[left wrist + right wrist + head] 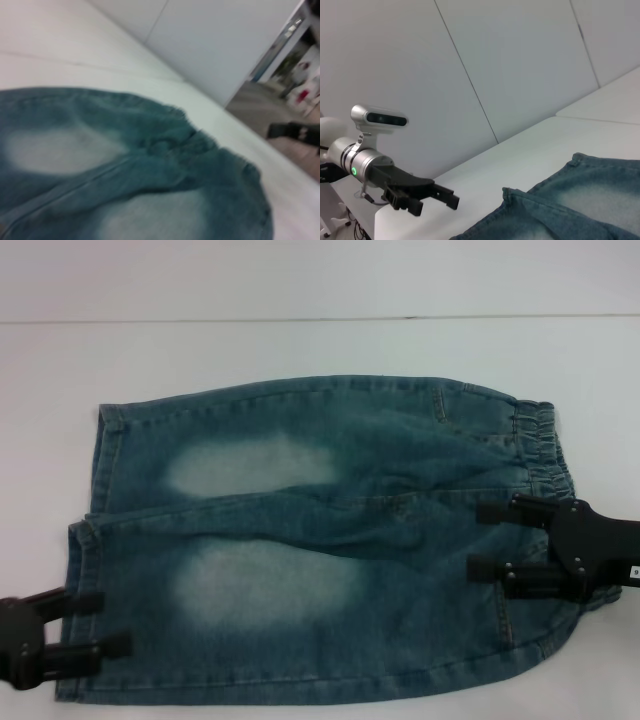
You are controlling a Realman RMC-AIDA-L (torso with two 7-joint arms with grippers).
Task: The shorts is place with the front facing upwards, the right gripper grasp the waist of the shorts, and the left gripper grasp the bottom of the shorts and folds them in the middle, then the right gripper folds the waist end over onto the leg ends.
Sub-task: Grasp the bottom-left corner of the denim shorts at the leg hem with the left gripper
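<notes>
The denim shorts [300,540] lie flat on the white table [300,350], front up. The ruffled waist [545,445] is at the right and the leg ends [105,440] are at the left. My right gripper [477,538] is open over the near half of the waist end, one finger toward the middle seam, the other nearer me. My left gripper [114,623] is open at the hem of the near leg [80,570]. The right wrist view shows the left gripper [436,205] beside the leg hems [545,200]. The left wrist view shows the waist [240,165] and, beyond it, the right gripper [287,131].
White table surface surrounds the shorts, with a table seam behind at the back [300,318]. The near hem of the shorts lies close to the table's front edge.
</notes>
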